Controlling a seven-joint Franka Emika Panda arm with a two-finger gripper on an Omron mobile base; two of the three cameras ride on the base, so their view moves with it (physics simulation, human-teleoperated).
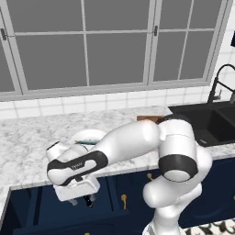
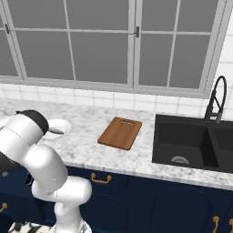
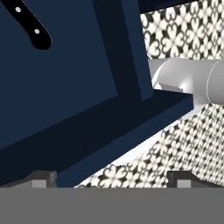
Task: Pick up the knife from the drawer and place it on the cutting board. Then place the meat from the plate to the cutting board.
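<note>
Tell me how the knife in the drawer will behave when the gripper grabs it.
The knife shows just its black riveted handle end, lying flat on the floor of the drawer. It is probably rigid, so it should not flop. The handle looks smooth and slim, so it might slip or swivel between the fingertips. Lying flat, it seems unlikely to roll.

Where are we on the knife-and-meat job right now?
Early. The navy-blue drawer is open, the black knife handle lying inside. The claw, open, hovers over the drawer, holding nothing. The reddish-brown wooden cutting board is bare; the fish sits on the white plate.
</note>
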